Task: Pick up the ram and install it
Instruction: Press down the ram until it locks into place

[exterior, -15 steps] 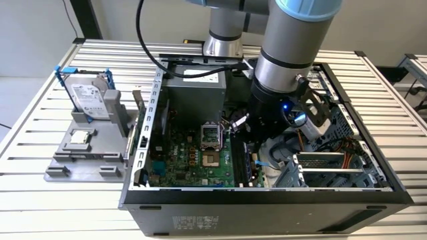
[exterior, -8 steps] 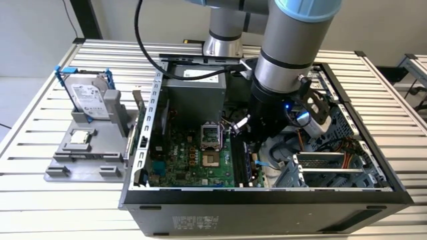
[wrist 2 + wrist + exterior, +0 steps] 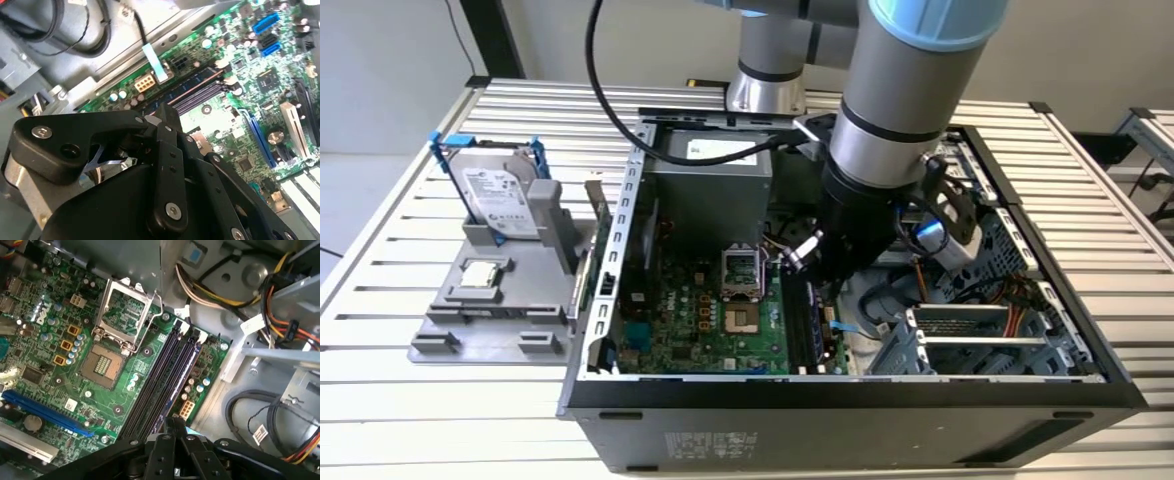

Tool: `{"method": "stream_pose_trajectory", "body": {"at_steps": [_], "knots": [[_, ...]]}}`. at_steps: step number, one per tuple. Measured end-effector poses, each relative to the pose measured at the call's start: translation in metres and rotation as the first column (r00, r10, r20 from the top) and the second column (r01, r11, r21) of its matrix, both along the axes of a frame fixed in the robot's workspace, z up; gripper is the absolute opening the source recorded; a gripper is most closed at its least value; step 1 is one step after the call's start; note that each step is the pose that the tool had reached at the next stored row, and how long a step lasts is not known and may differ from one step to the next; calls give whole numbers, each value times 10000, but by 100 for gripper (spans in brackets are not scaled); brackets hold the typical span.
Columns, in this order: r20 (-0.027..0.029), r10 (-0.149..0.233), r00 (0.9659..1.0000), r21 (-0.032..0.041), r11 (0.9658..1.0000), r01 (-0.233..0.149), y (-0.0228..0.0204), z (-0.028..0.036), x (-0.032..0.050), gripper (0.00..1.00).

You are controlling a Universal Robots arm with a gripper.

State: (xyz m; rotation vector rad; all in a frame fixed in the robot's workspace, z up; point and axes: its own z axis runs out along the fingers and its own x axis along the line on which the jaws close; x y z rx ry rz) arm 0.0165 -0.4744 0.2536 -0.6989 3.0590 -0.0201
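Exterior view: hand (image 3: pixel 807 262) hangs low inside the computer case (image 3: pixel 854 395), over the memory slots (image 3: pixel 162 377); its grip I cannot tell.

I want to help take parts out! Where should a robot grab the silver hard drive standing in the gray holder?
Probably the top edge, coming straight down from above. The hard drive stands upright in the gray holder, so its lower end sits in the slot while the top sticks up free. Pinching across its two broad flat faces, where it is thin, looks best, between the blue frame ends.
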Motion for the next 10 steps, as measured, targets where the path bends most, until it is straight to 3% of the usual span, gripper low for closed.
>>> {"method": "stream_pose_trajectory", "body": {"at_steps": [2,6,10], "knots": [[2,196,9998,189,9996,-196,0,-3,-1,0],[5,762,9971,262,9968,-762,0,-8,0,0],[13,1381,9904,331,9899,-1380,0,-13,0,0]]}}
